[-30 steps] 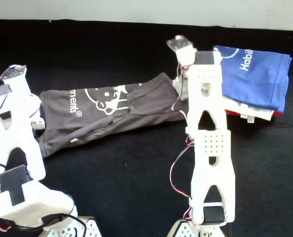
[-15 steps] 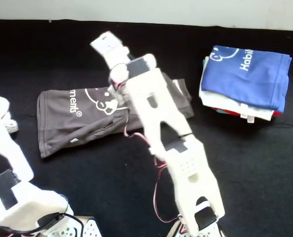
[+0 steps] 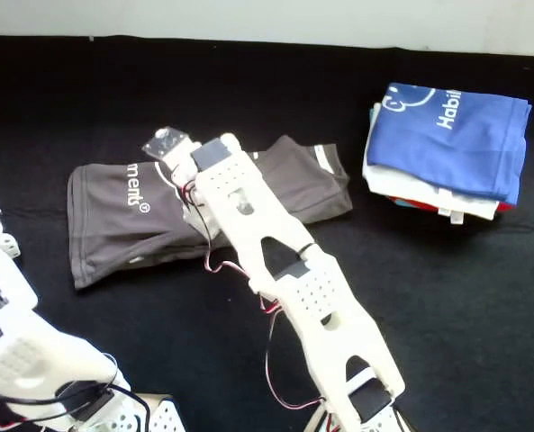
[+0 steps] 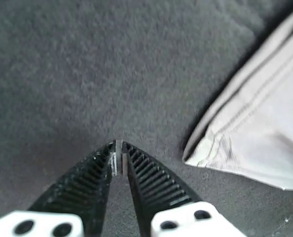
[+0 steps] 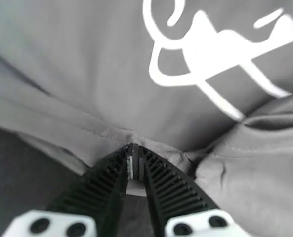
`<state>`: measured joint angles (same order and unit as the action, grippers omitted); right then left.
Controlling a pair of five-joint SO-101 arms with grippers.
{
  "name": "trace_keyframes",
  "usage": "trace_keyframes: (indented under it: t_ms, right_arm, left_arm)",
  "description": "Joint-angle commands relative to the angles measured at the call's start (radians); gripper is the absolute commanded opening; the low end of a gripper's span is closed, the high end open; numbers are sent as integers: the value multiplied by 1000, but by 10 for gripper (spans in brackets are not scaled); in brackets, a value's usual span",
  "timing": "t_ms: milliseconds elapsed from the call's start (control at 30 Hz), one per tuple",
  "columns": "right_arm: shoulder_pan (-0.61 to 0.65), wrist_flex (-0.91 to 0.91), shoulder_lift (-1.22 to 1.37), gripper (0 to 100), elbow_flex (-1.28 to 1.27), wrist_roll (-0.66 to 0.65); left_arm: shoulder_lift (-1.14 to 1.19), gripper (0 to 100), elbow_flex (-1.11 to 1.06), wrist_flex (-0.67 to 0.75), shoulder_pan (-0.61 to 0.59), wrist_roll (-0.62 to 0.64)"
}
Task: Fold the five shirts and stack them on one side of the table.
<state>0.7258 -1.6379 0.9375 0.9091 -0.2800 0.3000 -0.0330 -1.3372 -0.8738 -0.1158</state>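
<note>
**Right arm swings over onto the grey shirt**

A second ago the right arm stood upright near the stack at the far right. It has since swung left and now lies slantwise across the desk (image 3: 483, 297). The right gripper (image 3: 165, 144) is down on the grey shirt (image 3: 113, 216), beside its white print. The jaws are closed together, with the tips at a crease in the cloth (image 5: 133, 160); I cannot tell whether any fabric is pinched. The shirt's right end, which that arm covered before, is now in the open and shows a striped cuff (image 3: 325, 158).

The left arm has drawn back to the near left corner. The left gripper (image 4: 117, 148) is also closed and holds nothing. It hangs over bare desk, just beside a hem corner of the shirt.

The grey shirt lies lengthwise on the middle-left of the desk, partly folded. The right arm crosses over its middle and hides that part in the high view. Well apart, at the far right, sits the stack of folded shirts (image 3: 429, 200), with a blue shirt (image 3: 456, 135) on top and white and red edges showing beneath.
</note>
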Motion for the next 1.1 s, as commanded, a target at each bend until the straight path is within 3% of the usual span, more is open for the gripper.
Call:
trace_keyframes:
  t_ms: [0, 233, 433, 633, 800, 1067]
  right_arm:
    - [10, -56, -18, 8, 35, -9]
    - [-5, -127, -18, 8, 358, -5]
    - [-145, -128, -18, 8, 642, -5]
    - [-369, -128, -16, 8, 527, -5]
    - [-461, -125, -8, 8, 335, -11]
    - [-553, -65, -5, 8, 165, -51]
  left_arm:
    - [47, 8, 93, 3, -4, 8]
    - [102, 8, 143, -8, 19, 9]
    - [81, 8, 173, -120, 142, 9]
    - [54, 8, 183, -170, 317, 15]
    - [61, 8, 183, -163, 452, 100]
    - [150, 8, 101, 49, 493, 98]
